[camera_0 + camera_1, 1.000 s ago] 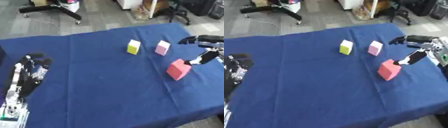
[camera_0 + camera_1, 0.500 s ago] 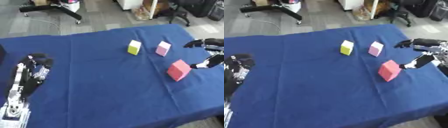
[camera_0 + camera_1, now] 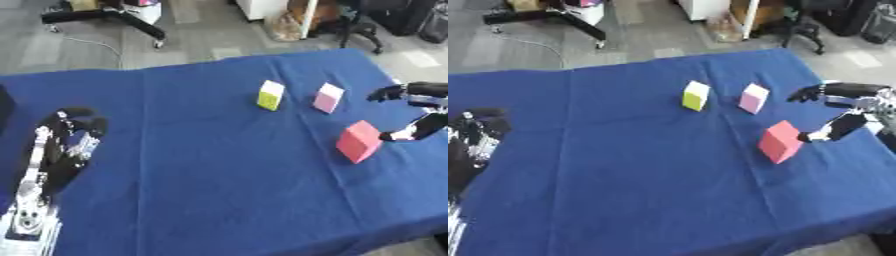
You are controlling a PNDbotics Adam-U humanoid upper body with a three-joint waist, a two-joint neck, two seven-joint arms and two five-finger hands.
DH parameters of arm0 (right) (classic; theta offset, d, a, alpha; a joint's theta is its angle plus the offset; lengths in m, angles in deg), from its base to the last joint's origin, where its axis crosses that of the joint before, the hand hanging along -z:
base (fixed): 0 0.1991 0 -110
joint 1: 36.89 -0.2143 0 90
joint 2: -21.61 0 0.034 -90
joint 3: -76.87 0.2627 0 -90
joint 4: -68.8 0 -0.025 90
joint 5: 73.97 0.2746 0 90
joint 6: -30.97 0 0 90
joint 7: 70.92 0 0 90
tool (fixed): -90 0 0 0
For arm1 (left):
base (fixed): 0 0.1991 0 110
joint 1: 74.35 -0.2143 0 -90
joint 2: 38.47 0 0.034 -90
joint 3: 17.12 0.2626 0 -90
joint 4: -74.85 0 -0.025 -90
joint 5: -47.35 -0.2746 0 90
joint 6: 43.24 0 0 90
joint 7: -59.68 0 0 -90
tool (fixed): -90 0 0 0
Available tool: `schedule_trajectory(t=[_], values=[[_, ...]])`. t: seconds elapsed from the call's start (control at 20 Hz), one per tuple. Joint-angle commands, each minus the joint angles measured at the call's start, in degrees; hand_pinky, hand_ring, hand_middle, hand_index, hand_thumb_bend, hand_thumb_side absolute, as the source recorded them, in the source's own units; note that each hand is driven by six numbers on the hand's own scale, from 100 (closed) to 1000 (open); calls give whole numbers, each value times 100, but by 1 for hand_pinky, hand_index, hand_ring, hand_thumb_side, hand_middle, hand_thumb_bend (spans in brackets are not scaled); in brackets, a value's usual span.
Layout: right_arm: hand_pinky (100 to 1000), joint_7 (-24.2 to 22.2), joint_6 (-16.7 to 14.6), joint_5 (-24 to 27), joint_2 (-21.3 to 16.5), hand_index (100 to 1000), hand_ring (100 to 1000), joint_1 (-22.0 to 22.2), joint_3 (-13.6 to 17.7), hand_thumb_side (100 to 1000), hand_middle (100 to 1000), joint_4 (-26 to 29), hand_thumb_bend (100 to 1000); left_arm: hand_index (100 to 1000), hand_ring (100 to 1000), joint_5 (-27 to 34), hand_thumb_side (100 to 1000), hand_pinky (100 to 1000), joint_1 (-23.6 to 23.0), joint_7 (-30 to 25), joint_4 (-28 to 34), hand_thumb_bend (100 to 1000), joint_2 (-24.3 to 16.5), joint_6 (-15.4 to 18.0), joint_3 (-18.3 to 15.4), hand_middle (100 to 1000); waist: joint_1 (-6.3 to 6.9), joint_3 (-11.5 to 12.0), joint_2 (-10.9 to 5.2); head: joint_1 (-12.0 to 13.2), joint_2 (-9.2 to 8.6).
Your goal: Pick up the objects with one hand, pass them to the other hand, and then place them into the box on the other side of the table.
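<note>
I have three blocks standing on the blue cloth-covered table (image 3: 201,165), in the upper right of the frame: a small yellow-green block with a white top (image 3: 270,95), a pale pink block with a white top (image 3: 328,98) just to its right, and a larger salmon-red block (image 3: 780,142) lower down, nearer the right edge. All three sit on the cloth; nothing is held.

My right hand (image 3: 843,107) comes in at the right edge, level with the red block. Its fingers are spread wide, the upper ones reaching out toward the pale pink block, the lower digit stretched down with its tip just beside the red block's right face. I cannot tell whether that tip touches it.

My left hand (image 3: 63,145) rests at the left edge, low down, fingers relaxed and pointing up, holding nothing.

I judge this the first step, the pickup not yet made. The next move calls for bringing the right hand over the red block and closing around it, then carrying it toward the left hand. I see part of a dark, box-like object at the left edge of the table.
</note>
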Motion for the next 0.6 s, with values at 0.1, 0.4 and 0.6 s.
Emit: schedule_trajectory(t=[0.1, 0.4, 0.6], values=[[881, -988, -1028, -200, -30, 994, 904, -137, 54, 565, 926, -82, 403, 677, 590, 3, 613, 865, 61, -32, 101, 587, -87, 3, -8, 662, -19, 6, 4, 12, -14], [880, -980, -1028, -336, 98, 991, 903, -139, -14, 559, 924, -125, 390, 676, 590, 6, 614, 865, 74, -51, 113, 585, -78, 1, -6, 661, 18, 17, 22, 8, -14], [879, -1007, -1028, -328, 90, 991, 903, -96, -49, 558, 924, -110, 389, 676, 590, 5, 615, 865, 73, -61, 117, 583, -82, 0, -9, 666, 21, 11, 24, 3, -14]])
